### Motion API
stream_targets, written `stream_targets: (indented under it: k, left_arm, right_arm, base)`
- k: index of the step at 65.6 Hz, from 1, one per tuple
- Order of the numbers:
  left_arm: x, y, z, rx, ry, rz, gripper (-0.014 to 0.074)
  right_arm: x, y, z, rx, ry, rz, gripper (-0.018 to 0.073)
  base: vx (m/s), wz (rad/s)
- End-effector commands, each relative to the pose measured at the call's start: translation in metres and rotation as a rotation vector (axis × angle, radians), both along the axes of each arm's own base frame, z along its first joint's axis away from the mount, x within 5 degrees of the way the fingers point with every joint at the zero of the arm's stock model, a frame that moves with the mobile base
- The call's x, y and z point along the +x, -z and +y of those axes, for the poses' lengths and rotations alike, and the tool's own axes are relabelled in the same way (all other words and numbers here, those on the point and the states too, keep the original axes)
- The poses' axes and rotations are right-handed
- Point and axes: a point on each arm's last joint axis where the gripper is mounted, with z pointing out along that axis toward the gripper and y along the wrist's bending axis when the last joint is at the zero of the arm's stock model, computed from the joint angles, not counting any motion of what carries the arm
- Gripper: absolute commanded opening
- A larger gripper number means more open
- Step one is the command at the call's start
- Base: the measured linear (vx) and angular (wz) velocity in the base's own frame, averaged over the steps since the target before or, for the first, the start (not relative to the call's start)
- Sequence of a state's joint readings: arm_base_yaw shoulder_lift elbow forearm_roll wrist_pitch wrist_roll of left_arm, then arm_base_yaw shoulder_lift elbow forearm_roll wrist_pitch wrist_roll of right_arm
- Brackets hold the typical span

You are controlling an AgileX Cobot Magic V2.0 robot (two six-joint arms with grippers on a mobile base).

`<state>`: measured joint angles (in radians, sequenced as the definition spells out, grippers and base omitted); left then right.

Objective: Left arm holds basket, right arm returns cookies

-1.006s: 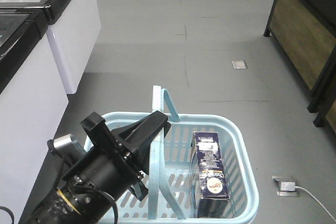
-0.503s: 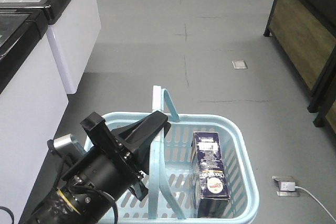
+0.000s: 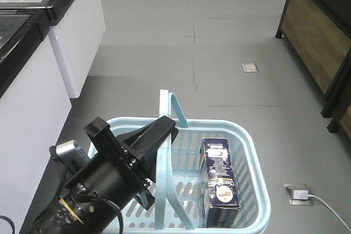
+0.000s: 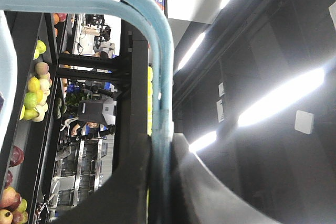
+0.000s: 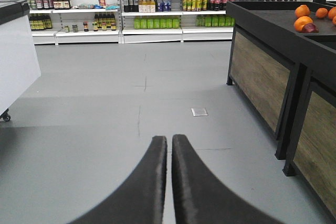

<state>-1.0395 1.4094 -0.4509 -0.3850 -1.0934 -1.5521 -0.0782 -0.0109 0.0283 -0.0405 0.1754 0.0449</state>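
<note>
On the near left, my left gripper (image 3: 164,130) holds the basket (image 3: 258,190) steady by its handle (image 3: 163,105), cookies (image 3: 219,176) inside, while my right gripper (image 5: 169,145) seems closed, empty.

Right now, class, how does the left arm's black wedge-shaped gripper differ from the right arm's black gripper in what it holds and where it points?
The left gripper is clamped on a swing handle of the light blue plastic basket; the right gripper holds nothing. The left gripper sits at the basket; the right gripper faces grey floor and stocked shelves. Both are black, with jaws closed.
</note>
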Motion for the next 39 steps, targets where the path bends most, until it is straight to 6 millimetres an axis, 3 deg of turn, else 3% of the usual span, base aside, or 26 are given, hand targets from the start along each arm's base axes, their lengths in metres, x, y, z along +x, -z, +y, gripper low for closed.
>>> stream_targets:
  k: [1, 39]
  left_arm:
    - [-0.0056, -0.0407, 0.0094, -0.242, -0.047, -0.239, -0.0003]
    - [-0.0056, -0.0407, 0.0094, -0.242, -0.047, -0.239, -0.0003]
  right_arm:
    - [0.0002, -0.001, 0.0002, -0.014, -0.002, -0.064, -0.0009]
    - [0.0002, -0.0012, 0.0002, -0.014, -0.002, -0.066, -0.0009]
  base:
    - [0.0, 0.0]
    - [0.0, 0.0]
